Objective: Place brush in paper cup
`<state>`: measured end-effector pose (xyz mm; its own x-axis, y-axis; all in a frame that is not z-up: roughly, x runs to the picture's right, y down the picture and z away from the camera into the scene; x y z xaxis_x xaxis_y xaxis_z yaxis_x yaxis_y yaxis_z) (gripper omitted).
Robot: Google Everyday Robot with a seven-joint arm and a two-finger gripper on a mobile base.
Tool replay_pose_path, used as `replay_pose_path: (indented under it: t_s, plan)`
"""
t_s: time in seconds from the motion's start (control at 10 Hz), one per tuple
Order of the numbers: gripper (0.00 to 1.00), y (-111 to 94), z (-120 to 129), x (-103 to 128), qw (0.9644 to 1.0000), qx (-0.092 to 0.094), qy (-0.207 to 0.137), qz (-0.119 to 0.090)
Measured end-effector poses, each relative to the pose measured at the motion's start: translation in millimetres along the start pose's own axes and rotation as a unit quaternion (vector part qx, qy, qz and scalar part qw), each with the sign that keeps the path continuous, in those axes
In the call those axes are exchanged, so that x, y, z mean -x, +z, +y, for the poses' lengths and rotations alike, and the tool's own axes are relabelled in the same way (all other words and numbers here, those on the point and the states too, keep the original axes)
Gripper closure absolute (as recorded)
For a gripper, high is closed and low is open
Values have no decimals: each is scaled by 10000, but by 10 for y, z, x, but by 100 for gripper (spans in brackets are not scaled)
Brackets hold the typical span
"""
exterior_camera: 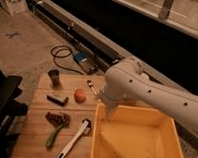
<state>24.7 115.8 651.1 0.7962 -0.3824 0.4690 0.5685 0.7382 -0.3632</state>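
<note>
The wooden worktop (pixel 38 106) carries a big yellow tub (pixel 141 111) that fills its near right part, which leaves the left half as the only open room. The white arm (pixel 147 92) comes in from the right across the far right corner, and its gripper (pixel 109 114) hangs just over the tub's far left corner. Whether it is released or clenched I cannot tell, but it carries no brush. The brush (pixel 73 140) lies flat toward the near edge, slanting, with its head just beside the tub's left wall and its dark tip by the near edge. I judge the task is at the reach, with no grasp yet made. The next move calls for swinging left and down along the handle, clear of the tub wall and of the green pod (pixel 52 136) close beside it. The paper cup is not in sight and may be behind the arm. The orange ball (pixel 80 95), spoon (pixel 91 86) and dark cup (pixel 54 77) stand toward the far edge, well clear.
</note>
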Motion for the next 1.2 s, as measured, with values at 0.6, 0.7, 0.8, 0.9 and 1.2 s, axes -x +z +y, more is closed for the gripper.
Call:
replay_pose_path:
  t_s: [0.6, 0.7, 0.8, 0.9, 1.2]
  plan:
    - [35, 684, -410, 877, 9917, 571, -1131, -197]
    - [35, 848, -390, 974, 9891, 711, -1269, -239]
    - [35, 1004, -344, 1077, 9861, 853, -1399, -290]
    - [35, 1084, -303, 1106, 9847, 933, -1437, -323]
    - [35, 1381, -94, 1179, 9810, 1093, -1505, -553]
